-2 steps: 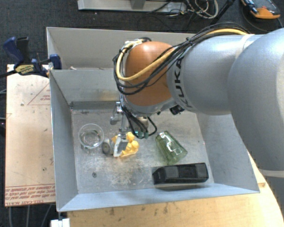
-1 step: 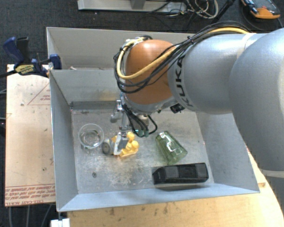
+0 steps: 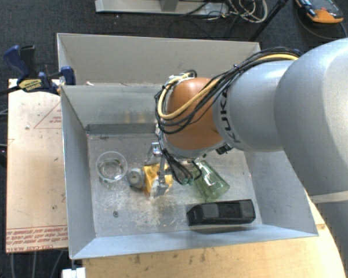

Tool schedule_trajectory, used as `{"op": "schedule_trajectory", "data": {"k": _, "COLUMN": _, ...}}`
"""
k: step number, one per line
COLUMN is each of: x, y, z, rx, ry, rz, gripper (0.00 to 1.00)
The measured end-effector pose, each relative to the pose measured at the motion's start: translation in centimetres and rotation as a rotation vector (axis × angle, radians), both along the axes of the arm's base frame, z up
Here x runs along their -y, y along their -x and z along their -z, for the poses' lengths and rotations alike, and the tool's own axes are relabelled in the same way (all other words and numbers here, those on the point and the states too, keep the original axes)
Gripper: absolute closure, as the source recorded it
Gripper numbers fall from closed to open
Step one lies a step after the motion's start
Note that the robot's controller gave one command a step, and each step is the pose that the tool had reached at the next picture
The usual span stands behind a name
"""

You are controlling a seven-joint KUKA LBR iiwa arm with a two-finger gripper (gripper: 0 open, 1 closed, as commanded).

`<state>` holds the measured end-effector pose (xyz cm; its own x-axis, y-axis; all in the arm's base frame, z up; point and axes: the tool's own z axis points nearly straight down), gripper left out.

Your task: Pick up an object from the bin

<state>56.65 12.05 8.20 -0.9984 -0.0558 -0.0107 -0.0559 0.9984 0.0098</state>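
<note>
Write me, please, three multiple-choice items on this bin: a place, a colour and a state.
1. The black block lies: A at the bin's lower right in the view; B at its upper left; C on the rim.
2. The tool hangs over a lump that is: A red; B yellow; C blue.
3. The clear cup: A stands mouth up; B lies crushed; C hangs from the tool.
Key: A, it lies along the lower wall; B, yellow shows at the tool; A, its round mouth faces up.

Bin floor (image 3: 122, 213) lies bare lower left; glass cup (image 3: 111, 168), green bottle (image 3: 210, 181), black box (image 3: 220, 212) block elsewhere.
</note>
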Motion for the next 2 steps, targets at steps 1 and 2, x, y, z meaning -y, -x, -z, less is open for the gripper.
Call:
{"op": "schedule_trajectory", "data": {"k": 1, "x": 0.00, "y": 0.00, "z": 0.00, "rx": 0.000, "ry": 0.000, "rz": 0.000, "gripper": 1.00}}
{"op": "schedule_trajectory", "data": {"k": 2, "x": 0.51, "y": -0.62, "z": -0.55, "rx": -0.003, "ry": 0.005, "rz": -0.057, "gripper": 1.00}}
